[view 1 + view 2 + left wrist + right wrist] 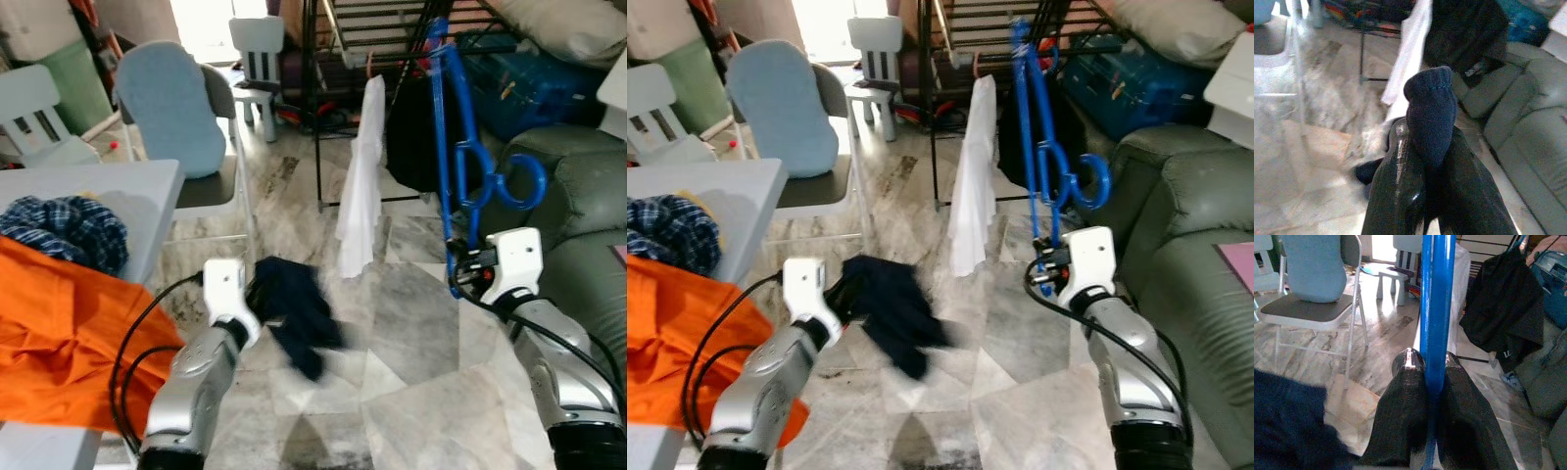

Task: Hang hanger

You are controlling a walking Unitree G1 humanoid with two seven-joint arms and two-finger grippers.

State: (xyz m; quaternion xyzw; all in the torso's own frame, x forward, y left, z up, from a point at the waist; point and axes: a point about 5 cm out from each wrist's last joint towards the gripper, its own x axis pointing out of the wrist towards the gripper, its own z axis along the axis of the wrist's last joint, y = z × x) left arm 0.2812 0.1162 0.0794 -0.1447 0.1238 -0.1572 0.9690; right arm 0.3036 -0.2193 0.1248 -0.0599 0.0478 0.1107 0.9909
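Table (147, 186) at near left, garments heaped on it — plaid shirt (69, 230) behind the orange cloth (59, 343). Folding chair (211, 186) just beyond the table, small chair (257, 59) farther back. Drying rack (323, 108) at far centre, white garment (362, 176) hanging from it. Sofa (578, 215) on the right — suitcase (524, 88) behind it.

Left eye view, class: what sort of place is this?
Probably a home's living or laundry area: a black metal drying rack holding a white garment, a grey-green upholstered sofa, and a grey folding chair.
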